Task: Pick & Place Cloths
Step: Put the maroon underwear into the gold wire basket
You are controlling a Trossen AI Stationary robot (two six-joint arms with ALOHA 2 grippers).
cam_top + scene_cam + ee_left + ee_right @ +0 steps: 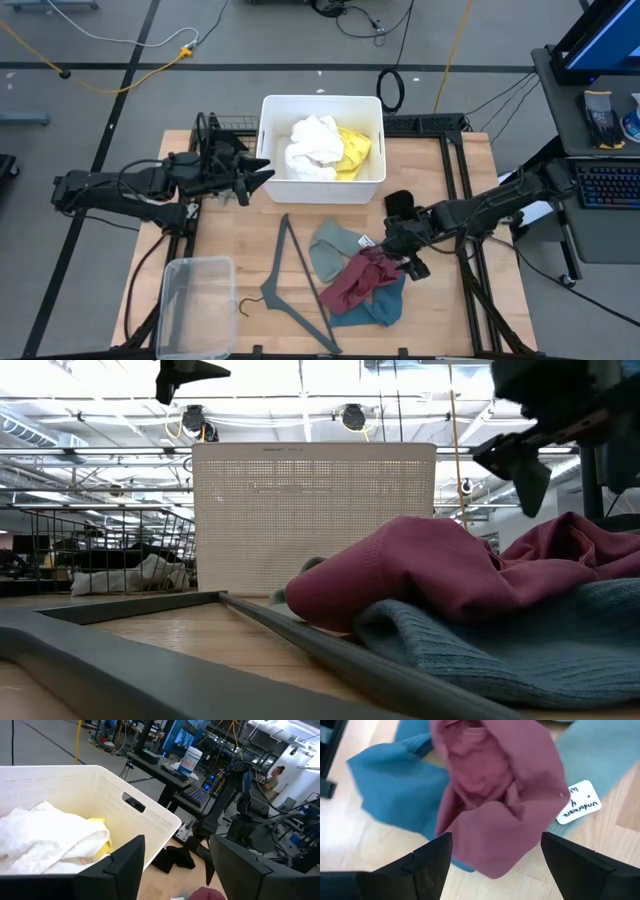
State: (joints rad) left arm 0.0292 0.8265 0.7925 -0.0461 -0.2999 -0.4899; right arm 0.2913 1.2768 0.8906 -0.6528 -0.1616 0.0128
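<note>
A white bin (pixel 270 185) at the table's far middle holds a white cloth (pixel 312 145) and a yellow cloth (pixel 354 150). My left gripper (pixel 262 175) hovers level beside the bin's left wall, open and empty; its wrist view looks over the bin rim (pixel 100 777). Near the front, a maroon cloth (pixel 358 280) lies on a teal cloth (pixel 380 305) beside a sage-green cloth (pixel 333 250). My right gripper (pixel 410 262) slants down over the maroon cloth (pixel 495 795), open, its fingers apart above it. A black cloth (pixel 398 203) lies on the table by the bin's right corner.
A thin grey hanger (pixel 270 293) lies flat left of the cloth pile. A clear plastic tub (pixel 195 300) sits at the front left corner. A wire basket (pixel 225 125) stands behind the left gripper. A white tag (pixel 580 807) lies on the sage-green cloth.
</note>
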